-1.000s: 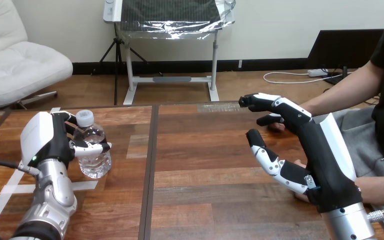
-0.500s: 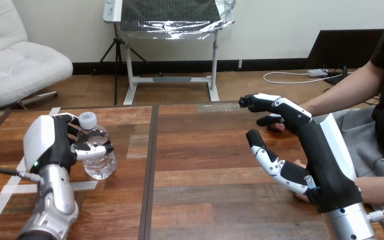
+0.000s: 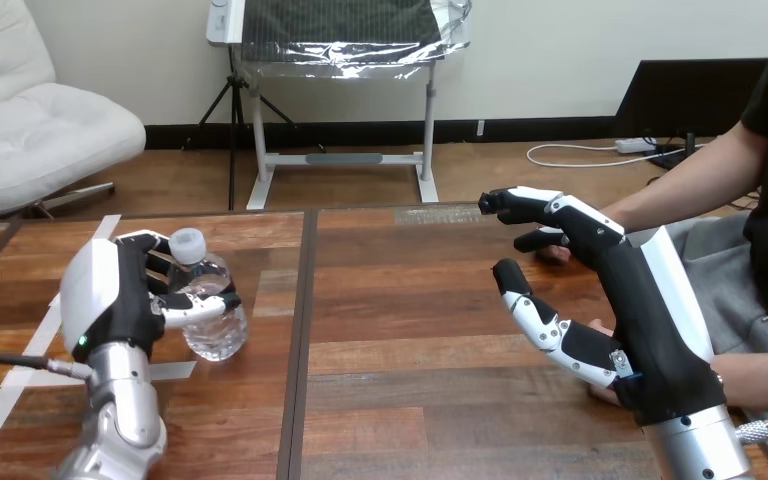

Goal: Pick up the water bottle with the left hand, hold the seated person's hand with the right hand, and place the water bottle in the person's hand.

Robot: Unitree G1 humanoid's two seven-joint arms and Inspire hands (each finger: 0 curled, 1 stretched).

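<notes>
The water bottle (image 3: pixel 212 312) is gripped upright at the left of the table (image 3: pixel 410 300), with the fingers and thumb of the left hand (image 3: pixel 118 295) curled closed round it. Bottle and hand have been shifted slightly rightward since a second ago. At the right, the right hand (image 3: pixel 640 310) is kept unmoved with fingers spread wide over the person's hand (image 3: pixel 556 252); contact cannot be told.

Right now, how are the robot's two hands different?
The left hand is curled round the water bottle; the right hand is open, with no bottle. The left hand is at the left of the table, the right hand beside the person's hand at the right. Both are black with white shells.
</notes>
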